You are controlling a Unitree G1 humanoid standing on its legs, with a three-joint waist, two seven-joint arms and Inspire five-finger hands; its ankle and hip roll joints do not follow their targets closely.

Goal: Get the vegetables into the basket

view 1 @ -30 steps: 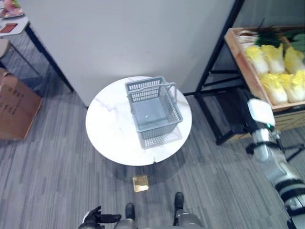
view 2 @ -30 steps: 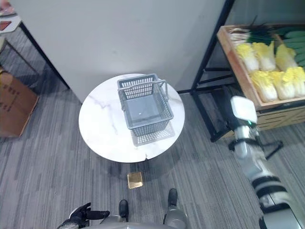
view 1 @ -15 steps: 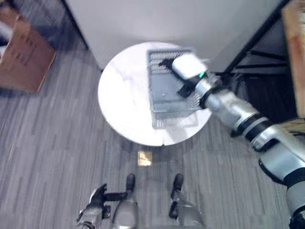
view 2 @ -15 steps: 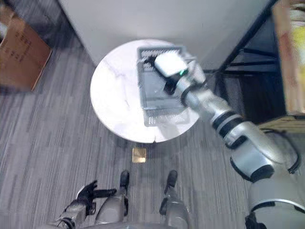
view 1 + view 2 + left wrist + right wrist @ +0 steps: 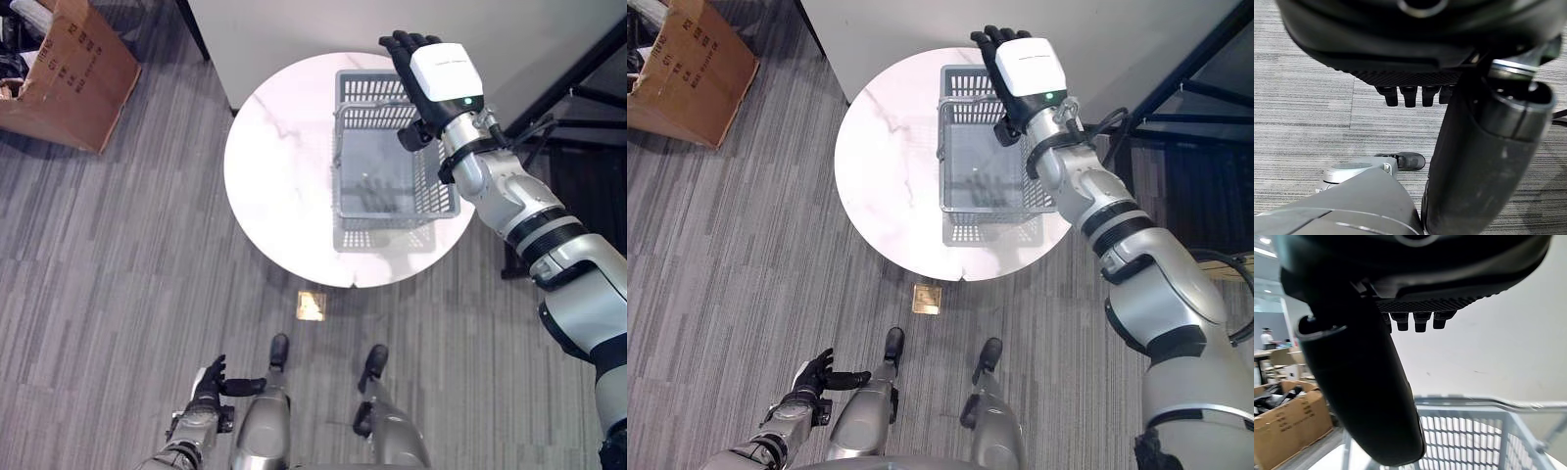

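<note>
While the left hand point(image 5: 208, 390) hangs low down by the grey plank floor point(image 5: 108, 264), its fingers look loose and straight with the thumb sticking out sideways, and it's holding nothing; its own wrist view shows the same thing, a row of fingertips over bare floor. Just ahead on the floor there's a small brass-coloured square plate point(image 5: 312, 305), sitting right at the near edge of the round white marble table point(image 5: 279, 176). On that table, toward its right side, stands the grey plastic basket point(image 5: 392, 211), upright, handle point(image 5: 377, 107) folded across near the far rim, and as far as I can tell from above it's got nothing in it, just the solid bottom. So no vegetables in the basket at this point, and I can't spot any in these shots. The right hand point(image 5: 416, 61) is up over the far end of the basket, palm facing away, fingers stretched out flat and not gripping anything; the right wrist view shows the fingertips out straight with the basket rim and handle below them and a plain white wall point(image 5: 323, 29) past that. Off at the far left on the floor sits a brown cardboard box point(image 5: 73, 73), well apart from the table. At the far right there's a black metal rack frame point(image 5: 578, 83) next to the wall.
</note>
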